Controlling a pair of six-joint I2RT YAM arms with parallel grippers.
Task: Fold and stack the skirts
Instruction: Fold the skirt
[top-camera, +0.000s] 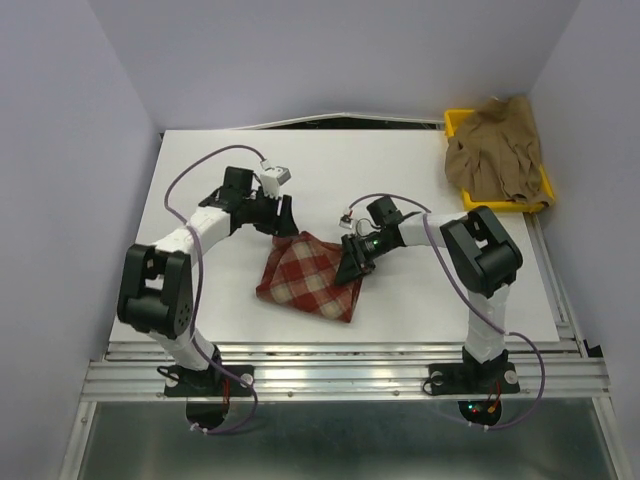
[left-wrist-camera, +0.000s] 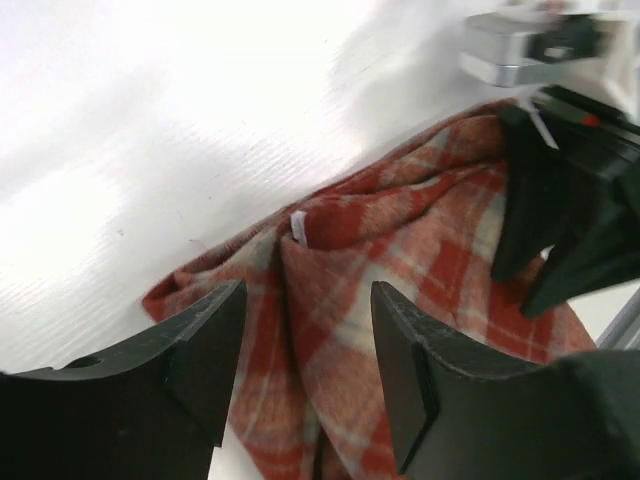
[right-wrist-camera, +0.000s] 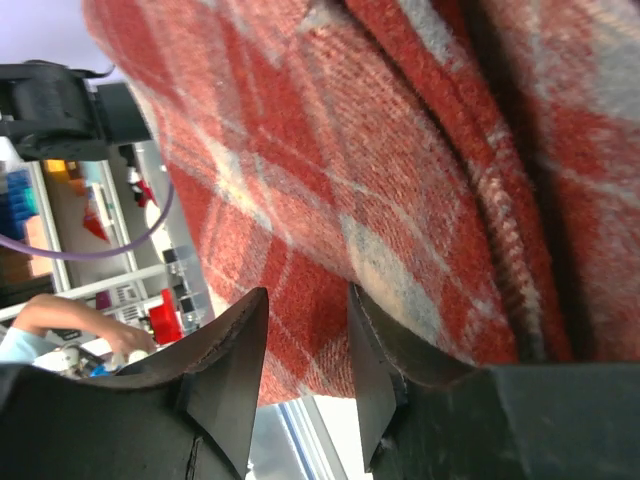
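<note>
The red-and-cream plaid skirt (top-camera: 308, 276) lies folded in a rough square on the white table, mid-front. My left gripper (top-camera: 284, 224) is at its far corner, jaws open, with plaid cloth (left-wrist-camera: 330, 300) below the gap between them (left-wrist-camera: 305, 370). My right gripper (top-camera: 352, 262) is at the skirt's right edge, jaws open with a narrow gap (right-wrist-camera: 305, 350). Plaid cloth (right-wrist-camera: 330, 150) fills that view and rests against one finger (right-wrist-camera: 400, 345); nothing is pinched. The tan-brown skirt (top-camera: 497, 148) lies bunched in the yellow tray at the back right.
The yellow tray (top-camera: 455, 122) stands at the table's back right corner, its rim showing under the tan skirt. The right gripper's black fingers (left-wrist-camera: 560, 220) show in the left wrist view, close over the plaid skirt. The table's metal front rail (top-camera: 340, 350) runs just below the skirt.
</note>
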